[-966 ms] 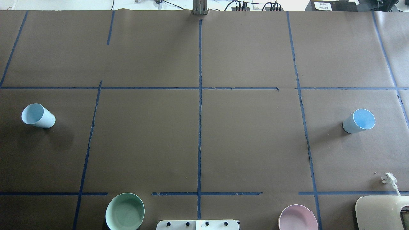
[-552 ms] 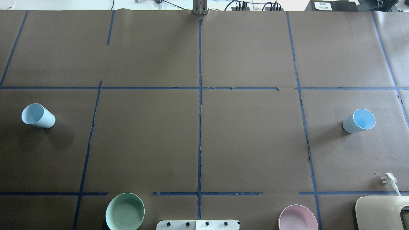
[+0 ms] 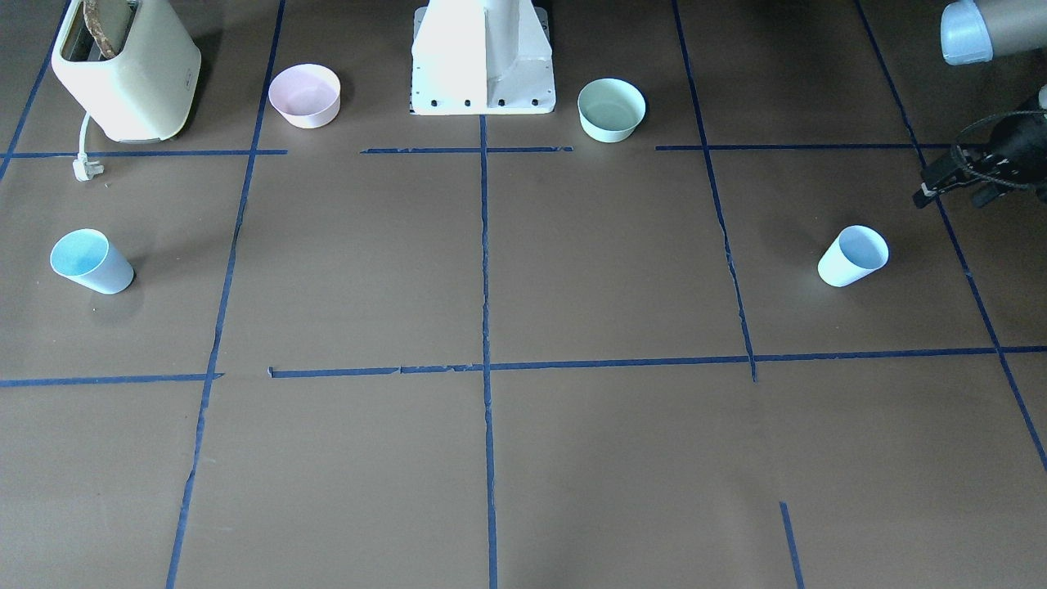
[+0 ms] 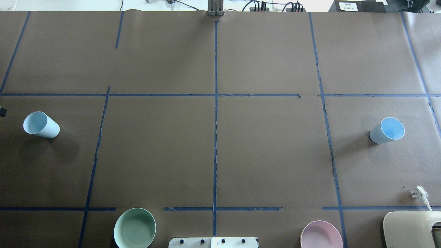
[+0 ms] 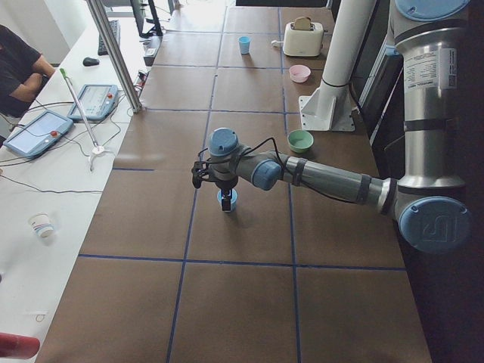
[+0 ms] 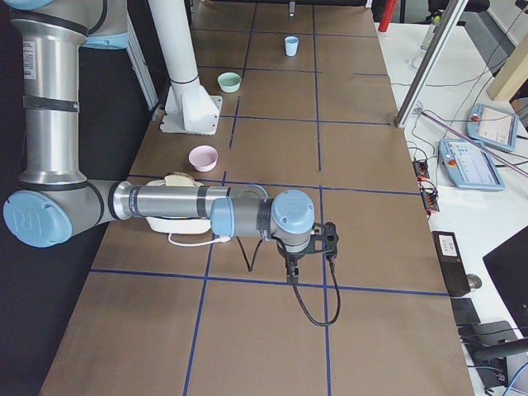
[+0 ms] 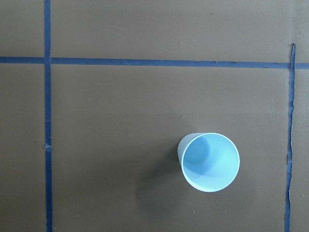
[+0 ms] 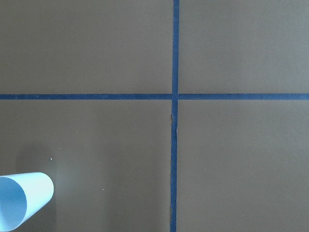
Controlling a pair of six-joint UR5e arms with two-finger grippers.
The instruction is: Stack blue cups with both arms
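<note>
Two pale blue cups stand upright and far apart on the brown table. The left cup [image 4: 41,124] also shows in the front view [image 3: 852,256] and in the left wrist view [image 7: 210,162]. The right cup [image 4: 387,130] sits at the lower left corner of the right wrist view [image 8: 19,200]. My left gripper [image 3: 977,168] hovers beside and above the left cup, at the table's left edge. It is open. My right gripper [image 6: 309,247] hangs above the table near the right cup. It is open.
A mint-green bowl [image 4: 134,228] and a pink bowl [image 4: 321,235] flank the white pedestal [image 3: 483,57] at the near edge. A cream toaster [image 4: 411,229] with its loose plug [image 4: 419,193] stands at the near right. Blue tape lines cross the table.
A dark tip of my left gripper has come into the overhead view at its left edge, above the left cup. Both cups have stayed put.
</note>
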